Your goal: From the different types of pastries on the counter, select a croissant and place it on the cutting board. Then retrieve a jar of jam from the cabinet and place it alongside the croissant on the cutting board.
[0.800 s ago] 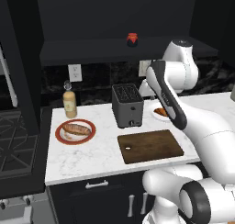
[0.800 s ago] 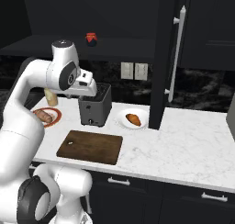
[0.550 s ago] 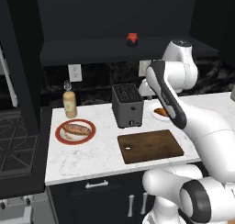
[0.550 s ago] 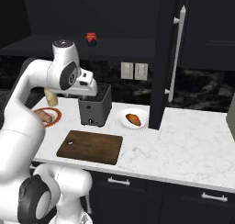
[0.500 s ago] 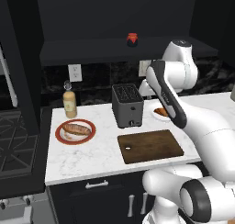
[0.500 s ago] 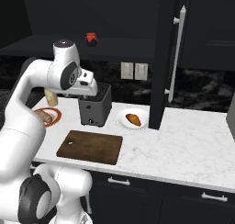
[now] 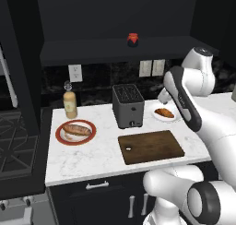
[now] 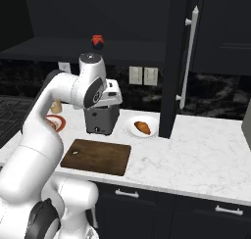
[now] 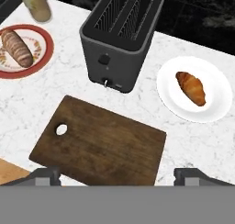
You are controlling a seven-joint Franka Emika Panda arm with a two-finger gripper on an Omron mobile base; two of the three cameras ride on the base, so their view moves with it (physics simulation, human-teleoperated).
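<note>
While the small golden-brown crescent croissant (image 9: pixel 191 88) lies on a round white plate (image 9: pixel 215 109) at the right of the grey two-slot toaster (image 9: pixel 120 40), its long axis runs diagonally across the plate in the hand view, one tip towards the toaster and the far wall, the other towards the near right. The dark brown wooden cutting board (image 9: pixel 100 144) lies bare on the white marble-patterned bench (image 7: pixel 97 154), just in front of the toaster, its long side along the bench's front edge and its small hole (image 9: pixel 61 129) at the left end. The end effector (image 9: pixel 117 176) hangs above the board's near edge, its two dark fingertips (image 9: pixel 45 176) spread wide apart with nothing between them. Far left, a longer brown bread-like roll (image 7: pixel 77 129) rests on a red-rimmed plate (image 7: pixel 60 135), with a tall tan bottle (image 7: pixel 70 103) behind it by the wall. The small squat red jar (image 7: pixel 133 39) stands on the open ledge of the dark upper cabinet (image 7: pixel 92 51), above the toaster.
</note>
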